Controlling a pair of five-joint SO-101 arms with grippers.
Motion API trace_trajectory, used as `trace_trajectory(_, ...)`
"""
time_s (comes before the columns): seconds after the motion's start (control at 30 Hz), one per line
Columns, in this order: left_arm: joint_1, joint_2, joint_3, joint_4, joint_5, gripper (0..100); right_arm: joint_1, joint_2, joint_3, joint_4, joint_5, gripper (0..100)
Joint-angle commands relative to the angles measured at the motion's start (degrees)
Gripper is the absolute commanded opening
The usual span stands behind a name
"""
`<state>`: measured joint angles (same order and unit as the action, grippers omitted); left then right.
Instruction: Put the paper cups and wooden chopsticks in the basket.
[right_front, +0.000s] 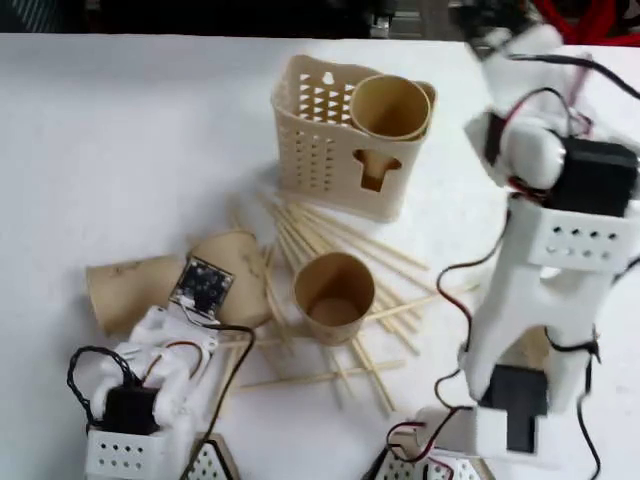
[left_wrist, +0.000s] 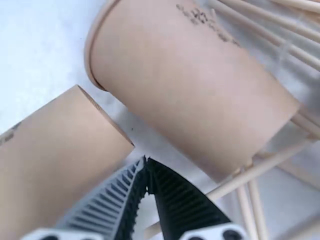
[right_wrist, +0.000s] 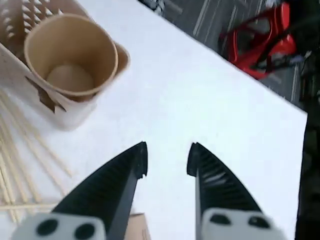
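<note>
Two paper cups lie on their sides on the white table, one across wooden chopsticks and the other beside it. My left gripper is shut with nothing in it, its tips low in the gap between these two cups. A third cup stands upright on the scattered chopsticks. The cream basket holds a cup. My right gripper is open and empty, raised over bare table beside the basket.
The left arm sits at the near left and the right arm rises at the right side. The table's far edge runs behind the basket, with a red frame on the floor beyond it.
</note>
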<state>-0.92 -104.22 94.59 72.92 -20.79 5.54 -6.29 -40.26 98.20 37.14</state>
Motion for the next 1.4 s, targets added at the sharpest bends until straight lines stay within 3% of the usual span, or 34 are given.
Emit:
trace_trajectory(0.0, -0.57, -0.31, -0.53, -1.14, -0.44, 2, 6.46, -7.78, 12.66, 0.22, -4.13, 13.7)
trace_trajectory(0.27, -0.57, -0.31, -0.53, -1.14, -0.44, 2, 14.90, -20.26, 34.73, 0.04, -9.05, 13.7)
trace_trajectory(0.73, -0.57, -0.31, -0.53, -1.14, -0.44, 2, 32.04, -27.82, 58.73, -0.13, -7.82, 20.9)
trace_trajectory(1.23, -0.57, -0.31, -0.53, -1.05, -0.44, 2, 32.66, -27.21, 82.29, -22.29, -6.51, 20.9)
trace_trajectory(1.37, -0.57, -0.31, -0.53, -1.05, -0.44, 2, 31.25, -27.21, 84.66, -26.51, -10.81, 20.8)
